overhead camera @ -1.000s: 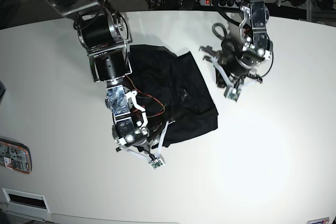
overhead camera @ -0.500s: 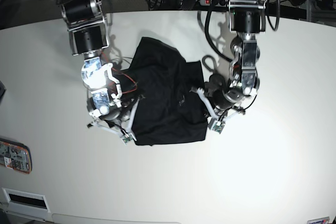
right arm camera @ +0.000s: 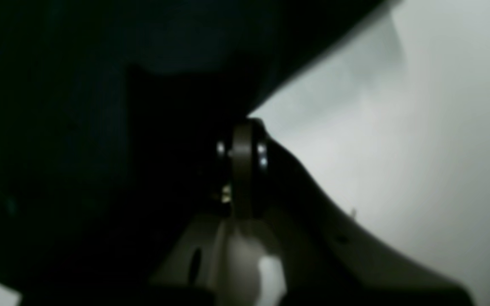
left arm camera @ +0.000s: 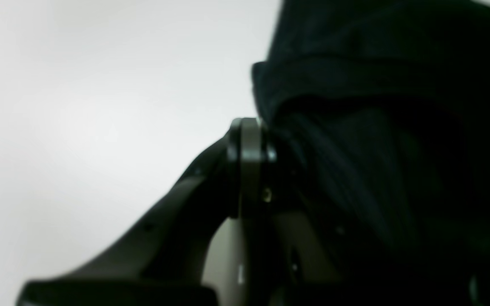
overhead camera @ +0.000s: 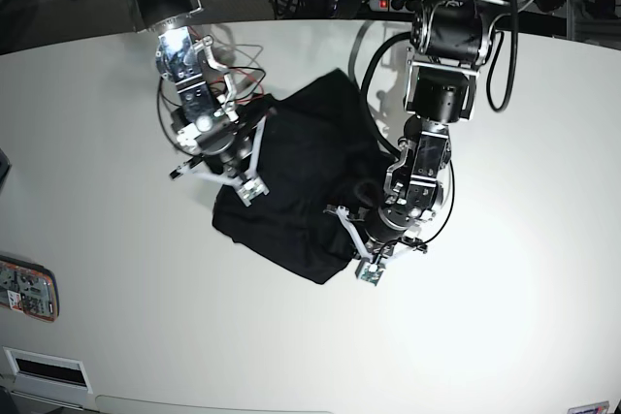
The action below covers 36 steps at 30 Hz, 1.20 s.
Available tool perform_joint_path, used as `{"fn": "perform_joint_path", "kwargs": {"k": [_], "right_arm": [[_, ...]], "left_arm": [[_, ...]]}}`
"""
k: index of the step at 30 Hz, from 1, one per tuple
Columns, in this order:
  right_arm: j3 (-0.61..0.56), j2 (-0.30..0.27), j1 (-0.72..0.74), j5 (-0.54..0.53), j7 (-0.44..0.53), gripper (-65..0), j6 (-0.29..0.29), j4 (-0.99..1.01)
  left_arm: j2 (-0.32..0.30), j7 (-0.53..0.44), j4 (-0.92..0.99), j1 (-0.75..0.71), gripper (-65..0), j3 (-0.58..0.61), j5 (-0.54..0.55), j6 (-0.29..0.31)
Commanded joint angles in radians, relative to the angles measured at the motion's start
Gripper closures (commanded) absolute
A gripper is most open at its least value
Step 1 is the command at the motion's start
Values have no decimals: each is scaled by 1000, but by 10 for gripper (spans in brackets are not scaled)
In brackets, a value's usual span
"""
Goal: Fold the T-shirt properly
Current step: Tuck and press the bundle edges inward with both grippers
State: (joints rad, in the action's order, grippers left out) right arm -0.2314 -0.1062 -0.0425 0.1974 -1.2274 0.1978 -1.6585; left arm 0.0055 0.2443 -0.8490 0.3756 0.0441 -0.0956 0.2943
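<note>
Around the desk's middle, both grippers' jaws pinch the bunched plain black soft-fabric T-shirt [overhead camera: 301,191]; uneven pulling could crease the fold.

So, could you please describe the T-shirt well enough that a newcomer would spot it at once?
On the big white table, look at the middle, between the two robot arms. The T-shirt is the rumpled black cloth bundle lying there; unlike the hard, shiny black arms, it is soft, matte and plain.

A white table [overhead camera: 505,317] is seen, on which a crumpled black T-shirt [overhead camera: 301,191] is spread; a small device [overhead camera: 27,288] lies at its left edge.
</note>
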Motion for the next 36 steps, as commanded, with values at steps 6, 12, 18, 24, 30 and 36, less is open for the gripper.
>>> {"fn": "perform_joint_path", "kwargs": {"k": [6,12,18,24,30,36], "right_arm": [[-135,30,-44,-36,-65,0,13,-151],[-221,78,-95,-34,-87,0,12,-164],[-300,144,-96,-36,-79,0,12,-156],[-323,205,-92,-36,-61,0,10,-151],[-323,213,-92,-40,-12,0,10,-119],[-323,213,-92,-39,-9,0,10,-128]], "left_arm": [[20,36,-3,79,0,21,-19,1],[23,36,-3,99,0,20,-20,1],[24,36,-3,102,0,20,-20,1],[29,36,-3,102,0,21,-20,1],[69,36,0,102,0,50,-20,3],[77,33,83,127,0,165,-13,1]]}}
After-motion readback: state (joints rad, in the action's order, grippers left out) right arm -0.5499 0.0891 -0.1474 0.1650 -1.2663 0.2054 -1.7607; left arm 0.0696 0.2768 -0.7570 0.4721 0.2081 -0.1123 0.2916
